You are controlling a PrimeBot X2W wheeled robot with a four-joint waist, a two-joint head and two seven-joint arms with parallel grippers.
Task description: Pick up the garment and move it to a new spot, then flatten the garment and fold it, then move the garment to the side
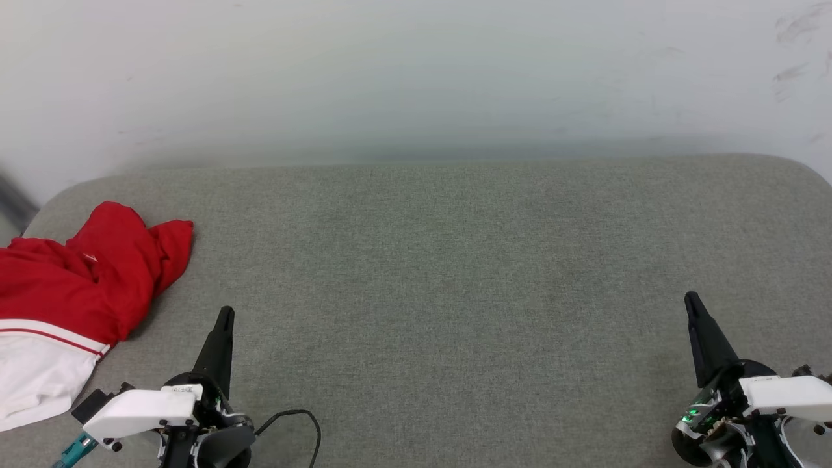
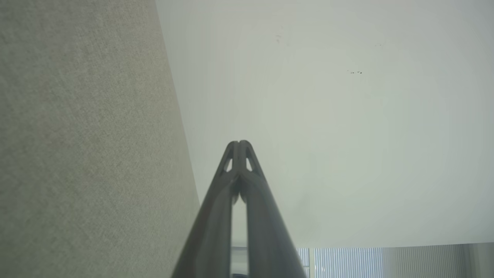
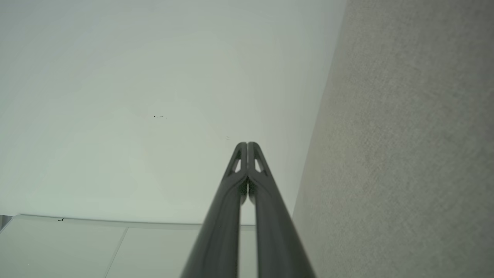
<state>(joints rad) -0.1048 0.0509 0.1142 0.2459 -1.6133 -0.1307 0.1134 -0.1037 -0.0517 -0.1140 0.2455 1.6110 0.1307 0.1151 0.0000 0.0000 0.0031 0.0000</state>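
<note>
The garment (image 1: 71, 286), red with a white panel and red-and-white stripe trim, lies crumpled at the far left of the grey fabric surface (image 1: 442, 273), partly cut off by the picture's edge. My left gripper (image 1: 225, 313) hovers at the lower left, just right of the garment and apart from it, shut and empty. At the lower right stands my right gripper (image 1: 690, 299), also shut with nothing in it. In the left wrist view the left gripper (image 2: 239, 143) has its tips pressed together, and the right gripper (image 3: 247, 144) looks the same in the right wrist view.
A pale wall (image 1: 416, 71) rises behind the surface's far edge. A black cable (image 1: 299, 419) loops by the left wrist. The surface's rounded corners lie at far left and far right.
</note>
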